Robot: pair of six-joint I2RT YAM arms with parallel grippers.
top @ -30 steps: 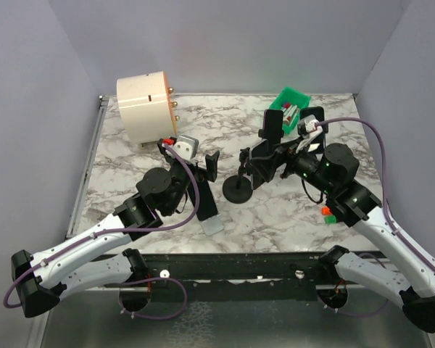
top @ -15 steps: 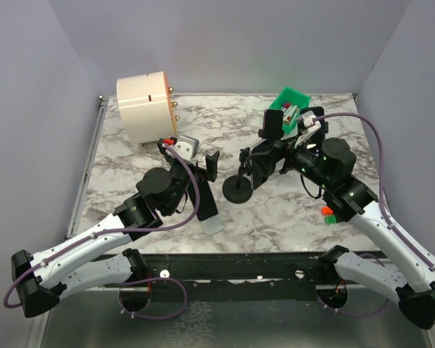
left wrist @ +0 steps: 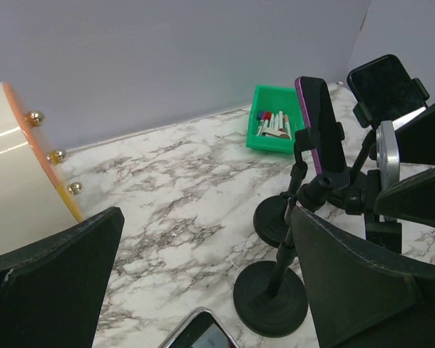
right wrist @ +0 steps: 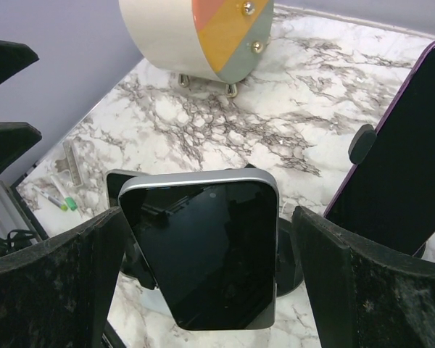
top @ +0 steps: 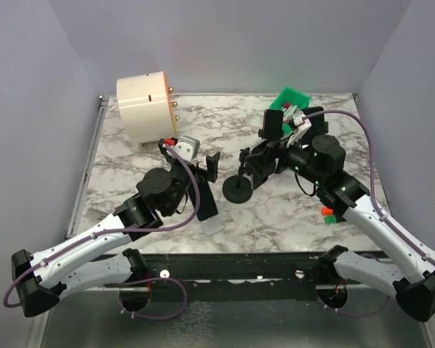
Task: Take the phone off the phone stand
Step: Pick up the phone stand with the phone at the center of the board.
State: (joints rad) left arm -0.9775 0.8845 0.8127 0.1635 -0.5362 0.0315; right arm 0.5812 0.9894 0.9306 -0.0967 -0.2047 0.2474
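Standing in the phone stand (top: 238, 190) near the middle of the table (top: 130, 181), the phone (right wrist: 203, 261) is carried with its long axis nearly upright, top edge up. Its dark screen is turned toward the right arm and that arm's wrist camera. From the left wrist only its silver rim is seen, edge-on.

The right gripper (right wrist: 209, 217) is spread wide, with one finger set on either side of the phone. A gap is seen at one side; at the other, contact cannot be judged. Nothing is grasped.

The left gripper (left wrist: 206, 217) is likewise released wide and held apart from the stand, with a second phone (left wrist: 201, 332) lying flat on the marble below it. A purple phone (left wrist: 320, 123) is seen upright just behind the stand.

Compared with a second ago, the right wrist has been shifted toward the back of the table and slightly leftward, while its fingers have been kept about the phone. The phone has not been lifted from the stand, and the left arm has been left unmoved.
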